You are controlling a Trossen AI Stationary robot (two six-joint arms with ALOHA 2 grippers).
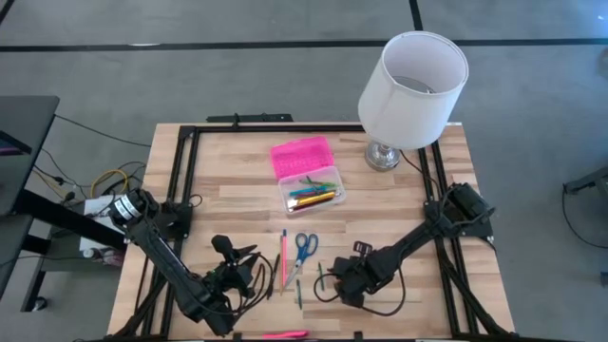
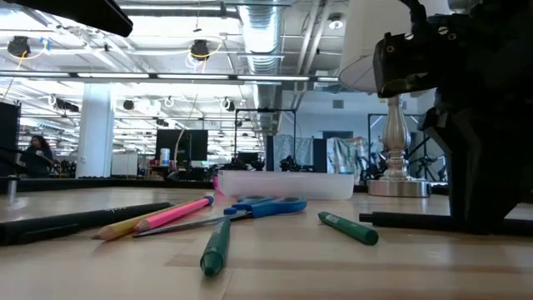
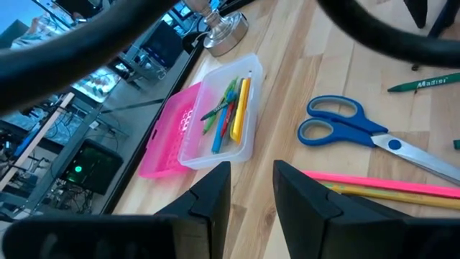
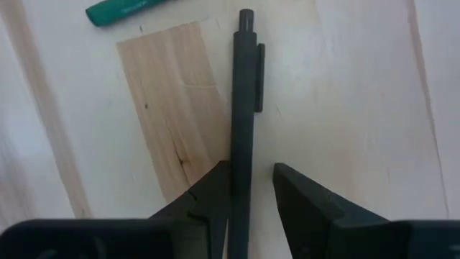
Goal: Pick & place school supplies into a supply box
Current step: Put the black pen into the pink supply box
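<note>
The supply box (image 1: 328, 199) stands open in the table's middle, holding several coloured pens, with its pink lid (image 1: 302, 154) lying behind it. On the table nearer to me lie blue-handled scissors (image 1: 304, 247), a pink pencil (image 1: 283, 255) and green pens (image 2: 215, 246) (image 2: 348, 227). My right gripper (image 4: 251, 173) points down, open, over a black pen (image 4: 242, 108) that lies flat and runs between its fingers. My left gripper (image 3: 251, 180) hangs open in the air left of the scissors, with nothing between its fingers. My right gripper comes from above with a finger on either side of the black pen's barrel (image 4: 242, 155). One finger (image 4: 215, 191) stands right against the barrel, and I cannot tell whether it touches. The other finger is clear of it. The pen lies on the table.
A white-shaded lamp (image 1: 413, 90) on a metal foot stands at the far right corner. Another pink pen (image 1: 285, 334) lies at the near edge. A black frame rail (image 1: 180, 180) runs along the table's sides. Bare wood lies between the box and the loose supplies.
</note>
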